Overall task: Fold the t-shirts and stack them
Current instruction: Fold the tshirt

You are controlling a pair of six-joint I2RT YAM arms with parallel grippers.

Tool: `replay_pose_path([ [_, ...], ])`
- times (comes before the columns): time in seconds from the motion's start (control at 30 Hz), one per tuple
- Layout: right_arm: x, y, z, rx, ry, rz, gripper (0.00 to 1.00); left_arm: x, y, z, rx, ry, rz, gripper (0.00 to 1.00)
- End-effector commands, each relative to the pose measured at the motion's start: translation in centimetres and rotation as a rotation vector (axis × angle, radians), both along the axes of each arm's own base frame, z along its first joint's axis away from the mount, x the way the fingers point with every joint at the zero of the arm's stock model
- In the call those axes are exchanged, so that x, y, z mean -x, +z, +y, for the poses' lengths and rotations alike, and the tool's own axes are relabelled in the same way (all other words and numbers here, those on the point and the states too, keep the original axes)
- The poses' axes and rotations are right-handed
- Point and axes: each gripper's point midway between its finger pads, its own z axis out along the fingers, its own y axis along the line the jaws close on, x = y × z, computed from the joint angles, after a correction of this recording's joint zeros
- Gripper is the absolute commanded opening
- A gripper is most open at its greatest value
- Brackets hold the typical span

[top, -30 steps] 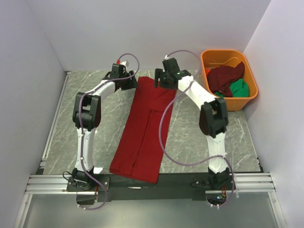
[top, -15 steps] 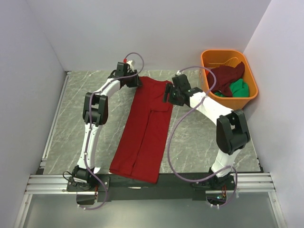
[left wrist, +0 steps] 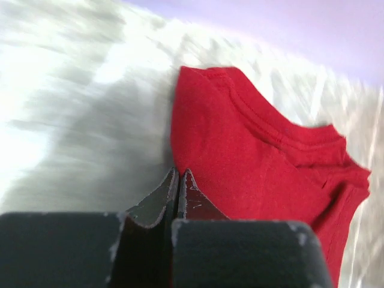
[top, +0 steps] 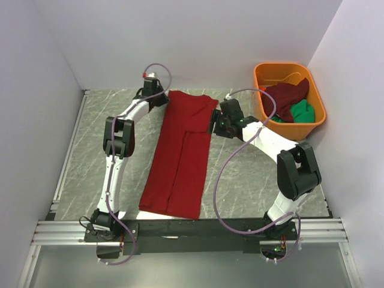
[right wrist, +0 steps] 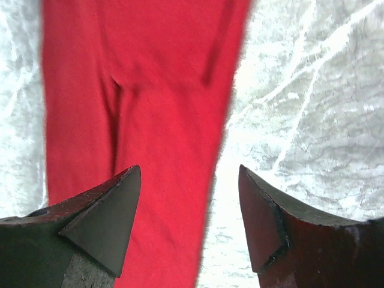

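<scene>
Where the gray marble table meets the arms' bases, the bright red t-shirt begins. It lies flat in a long folded strip that runs to the far side. Farther up, the right gripper hangs over the shirt's right edge with its two fingers spread wide and nothing between them. At the shirt's far left corner, the left gripper is squeezed tight, its tips at the cloth's edge. I cannot tell if cloth is pinched. In the far right corner, an orange tub holds the dark maroon t-shirt and the green t-shirt.
</scene>
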Motion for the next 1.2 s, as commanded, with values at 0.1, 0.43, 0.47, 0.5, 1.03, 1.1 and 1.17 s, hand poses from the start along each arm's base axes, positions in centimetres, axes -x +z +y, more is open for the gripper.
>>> replay_pose_path([
  [0.1, -0.5, 0.0, -0.1, 0.007, 0.000, -0.011, 0.72, -4.4, 4.1, 8.4, 0.035, 0.358, -0.117, 0.06],
  [0.43, 2.0, -0.8, -0.9, 0.019, 0.004, 0.027, 0.72, -2.3, 10.0, 8.8, 0.045, 0.308, -0.197, 0.65],
  [0.47, 2.7, 0.0, -0.2, -0.010, 0.029, 0.020, 0.72, -1.0, 9.0, 9.4, 0.028, 0.326, -0.158, 0.66],
  [0.5, 3.2, 0.1, -0.2, -0.015, 0.029, 0.022, 0.72, 0.0, 12.3, 10.2, 0.029, 0.361, -0.192, 0.66],
  [1.03, 21.4, -1.1, 13.6, -0.080, 0.360, 0.043, 0.54, 36.3, 7.9, 14.0, 0.032, 0.663, 0.120, 0.43],
  [1.1, 23.4, -0.9, 15.9, -0.080, 0.397, 0.044, 0.53, 39.2, 7.1, 14.0, 0.064, 0.616, 0.123, 0.41],
  [1.17, 24.2, -2.4, 17.2, -0.049, 0.406, 0.057, 0.52, 40.8, 6.3, 14.2, 0.089, 0.622, 0.141, 0.40],
])
